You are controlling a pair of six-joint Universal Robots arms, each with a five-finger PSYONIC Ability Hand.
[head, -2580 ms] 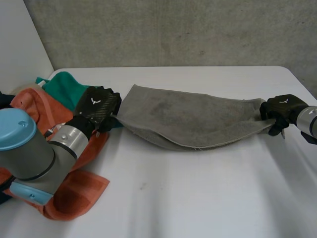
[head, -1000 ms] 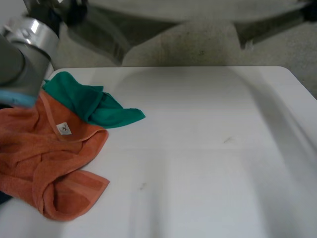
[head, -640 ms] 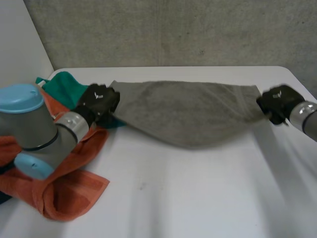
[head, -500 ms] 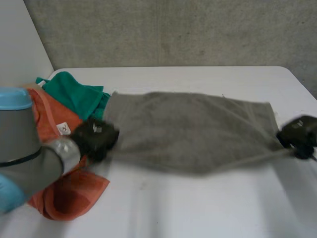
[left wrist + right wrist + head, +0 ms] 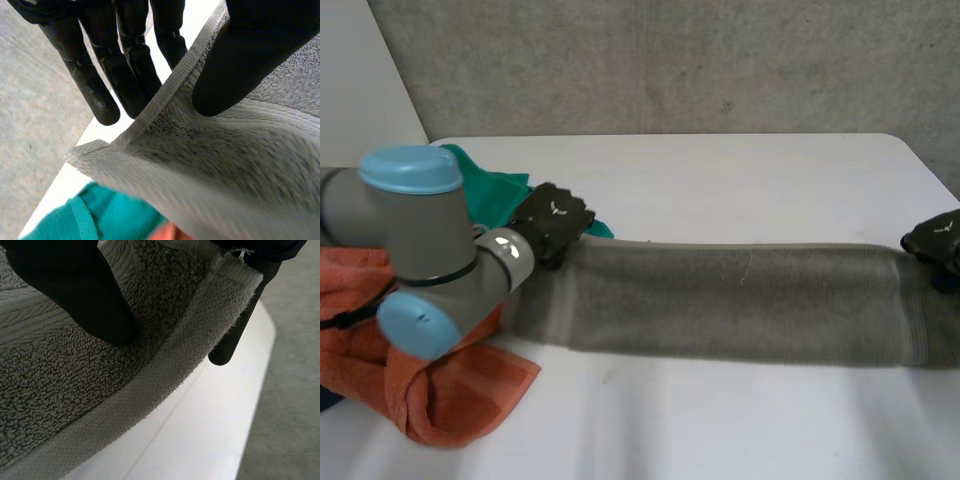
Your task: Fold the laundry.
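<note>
The grey towel [image 5: 740, 300] lies narrower than before; left hand [image 5: 552, 220] and right hand [image 5: 938, 238] pinch its ends.

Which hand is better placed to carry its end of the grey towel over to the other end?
Probably the right hand: it pinches its end of the grey towel over bare table. The left hand pinches its end beside the green cloth.

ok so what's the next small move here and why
Probably lower both hands to lay the towel's ends down, then let go: it lies as a long band across the table, each hand pinching one end.
</note>
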